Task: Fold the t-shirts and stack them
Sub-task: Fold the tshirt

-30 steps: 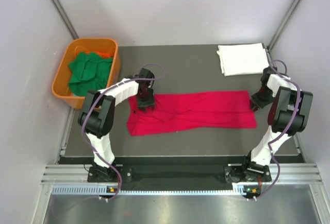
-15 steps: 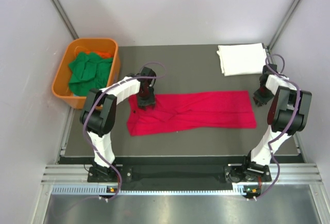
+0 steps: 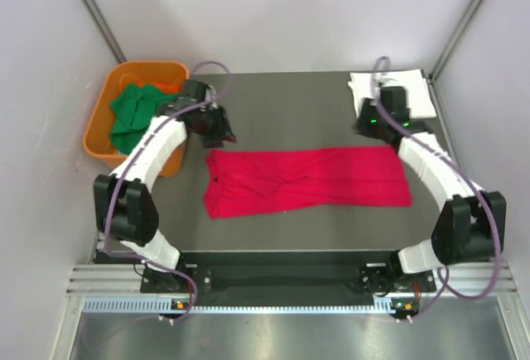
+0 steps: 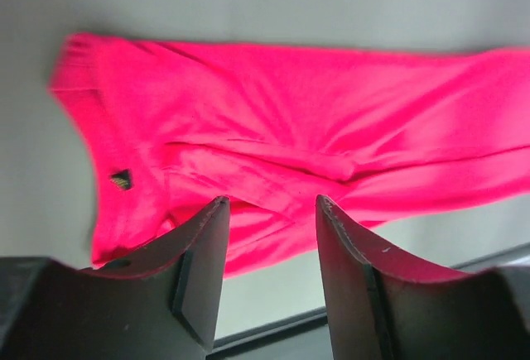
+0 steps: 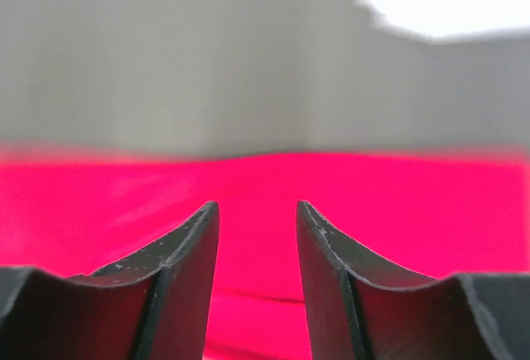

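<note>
Parted and empty, left pincer (image 3: pixel 222 135) and right pincer (image 3: pixel 370 126) hang over counter (image 3: pixel 290 103); red t-shirt (image 3: pixel 306 180) lies spread at 6 o'clock of both, long axis 9-to-3, collar end nearer left pincer.

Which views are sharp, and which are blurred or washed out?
Top external: evenly lit and sharp except for the motion-blurred arms and grippers, red t-shirt crisp. Left wrist: fingers sharp, shirt slightly soft. Right wrist: shirt and background heavily blurred, top-right corner blown out to white.
</note>
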Controlling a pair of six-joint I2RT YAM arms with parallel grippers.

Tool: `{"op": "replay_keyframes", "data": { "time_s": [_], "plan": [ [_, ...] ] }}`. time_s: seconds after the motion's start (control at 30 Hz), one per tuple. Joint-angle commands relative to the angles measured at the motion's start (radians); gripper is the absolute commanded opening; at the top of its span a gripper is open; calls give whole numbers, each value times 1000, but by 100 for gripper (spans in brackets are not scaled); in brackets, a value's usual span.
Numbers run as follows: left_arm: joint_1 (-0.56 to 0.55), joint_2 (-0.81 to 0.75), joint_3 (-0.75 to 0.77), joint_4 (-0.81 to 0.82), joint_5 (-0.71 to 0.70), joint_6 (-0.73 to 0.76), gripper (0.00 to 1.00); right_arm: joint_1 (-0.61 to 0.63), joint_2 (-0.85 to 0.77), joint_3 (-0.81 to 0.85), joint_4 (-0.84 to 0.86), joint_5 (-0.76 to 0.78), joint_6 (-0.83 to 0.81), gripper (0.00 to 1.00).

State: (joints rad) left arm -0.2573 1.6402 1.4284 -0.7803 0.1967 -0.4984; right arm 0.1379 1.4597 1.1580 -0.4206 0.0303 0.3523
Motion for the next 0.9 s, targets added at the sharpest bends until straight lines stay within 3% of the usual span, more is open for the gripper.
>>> {"op": "replay_keyframes", "data": {
  "time_s": [0.0,0.17,0.3,0.4,0.6,0.87],
  "plan": [
    [150,-106,-45,59,191,-55,51,253,-78,-92,282,-179,-243,43],
    [289,-177,-76,286,313,-175,50,523,14,-58,345,-155,-345,43],
    [314,-158,-16,366,261,-276,50,652,158,-3,413,-158,-415,43],
    [346,-105,59,368,265,-319,50,735,304,130,340,-129,-470,42],
    [388,-48,93,386,297,-347,50,810,505,302,272,-110,-532,41],
    [391,-65,46,377,300,-313,50,908,582,338,232,49,-614,37]
  ]
}}
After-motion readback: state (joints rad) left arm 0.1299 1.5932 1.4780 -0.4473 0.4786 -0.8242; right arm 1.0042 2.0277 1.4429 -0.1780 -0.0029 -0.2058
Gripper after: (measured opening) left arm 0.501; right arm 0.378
